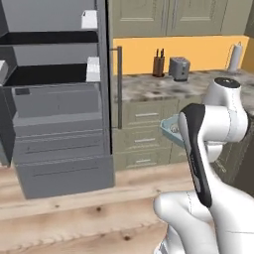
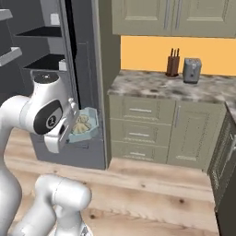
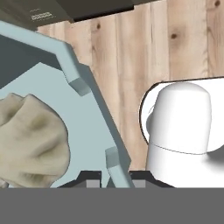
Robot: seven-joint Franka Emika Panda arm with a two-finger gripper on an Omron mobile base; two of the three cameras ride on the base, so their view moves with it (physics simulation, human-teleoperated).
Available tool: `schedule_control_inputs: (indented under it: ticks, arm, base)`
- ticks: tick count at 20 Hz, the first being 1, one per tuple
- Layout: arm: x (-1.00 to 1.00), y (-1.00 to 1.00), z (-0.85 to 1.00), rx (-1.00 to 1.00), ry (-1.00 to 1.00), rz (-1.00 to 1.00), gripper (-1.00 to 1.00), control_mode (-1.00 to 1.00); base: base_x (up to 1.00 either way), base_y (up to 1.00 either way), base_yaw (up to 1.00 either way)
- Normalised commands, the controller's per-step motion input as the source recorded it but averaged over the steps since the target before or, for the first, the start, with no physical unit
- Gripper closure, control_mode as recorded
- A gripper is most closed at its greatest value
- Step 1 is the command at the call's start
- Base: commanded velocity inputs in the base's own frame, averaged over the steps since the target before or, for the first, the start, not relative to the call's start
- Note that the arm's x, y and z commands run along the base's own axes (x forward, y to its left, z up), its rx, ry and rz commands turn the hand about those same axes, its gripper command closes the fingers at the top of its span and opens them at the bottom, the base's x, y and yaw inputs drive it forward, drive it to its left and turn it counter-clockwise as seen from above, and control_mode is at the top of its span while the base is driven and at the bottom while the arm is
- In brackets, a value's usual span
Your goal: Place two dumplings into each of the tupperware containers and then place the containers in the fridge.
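Hand view: the gripper (image 3: 109, 177) is clamped on the rim of a pale blue tupperware container (image 3: 94, 127) holding dumplings (image 3: 30, 140), carried above the wooden floor (image 3: 131, 52) near the open fridge (image 2: 83, 92).

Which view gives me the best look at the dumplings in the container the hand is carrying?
The hand view: the dumplings lie close up in the container, crinkles clear. The right base view shows them small inside the tray. The left base view shows just a container corner with part of a dumpling behind the arm.
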Motion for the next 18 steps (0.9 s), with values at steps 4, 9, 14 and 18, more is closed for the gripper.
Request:
schedule_control_inputs:
  ticks: [4, 9, 14, 18]
  arm:
    - [0.0, 0.0, 0.0, 0.0, 0.0, 0.0, 1.0, 1.0]
    - [0.0, 0.0, 0.0, 0.0, 0.0, 0.0, 1.0, 1.0]
    - [0.0, 0.0, 0.0, 0.0, 0.0, 0.0, 1.0, 1.0]
    - [0.0, 0.0, 0.0, 0.0, 0.0, 0.0, 1.0, 1.0]
  base:
    - [0.9, 1.0, 0.0]
    - [0.45, 1.0, 0.0]
    - [0.22, 0.86, 0.0]
    - [0.98, 0.29, -0.06]
